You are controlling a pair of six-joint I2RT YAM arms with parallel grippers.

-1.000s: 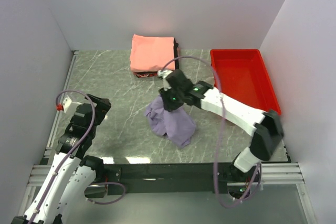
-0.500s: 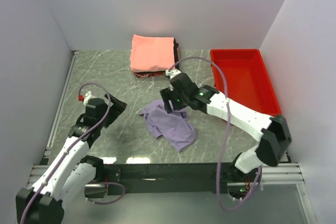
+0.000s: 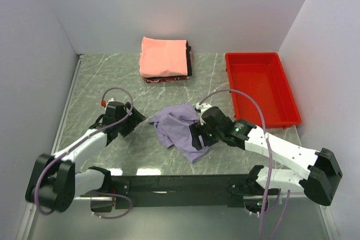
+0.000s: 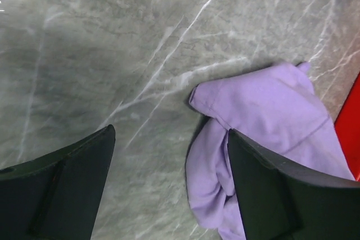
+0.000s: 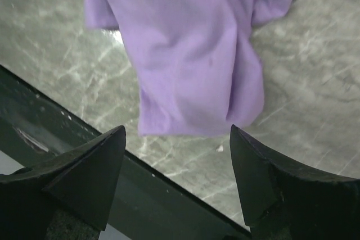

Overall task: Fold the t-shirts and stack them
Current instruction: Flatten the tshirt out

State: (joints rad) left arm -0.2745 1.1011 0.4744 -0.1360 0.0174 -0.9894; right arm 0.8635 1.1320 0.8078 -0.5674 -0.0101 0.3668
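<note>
The lavender-purple t-shirt (image 3: 175, 128) lies crumpled on the marble table, mid-front. My left gripper (image 3: 136, 121) is open just left of it; in the left wrist view (image 4: 170, 133) the shirt (image 4: 264, 111) sits by the right finger (image 4: 281, 195). My right gripper (image 3: 196, 137) is open and empty over the shirt's near right edge; in the right wrist view (image 5: 177, 133) the shirt (image 5: 185, 43) lies ahead of the fingertips. A folded stack with the salmon-pink shirt (image 3: 163, 56) on top stands at the back; black (image 3: 189, 63) and dark red (image 3: 159, 79) edges show beneath.
A red plastic tray (image 3: 288, 94) stands at the back right. The table's black front rail (image 5: 112, 189) runs just below the right gripper. White walls close in the left, back and right sides.
The right gripper let go of the lavender shirt and drew back toward the front edge; the shirt dropped and spread on the table. The left arm reached right, up to the shirt.
</note>
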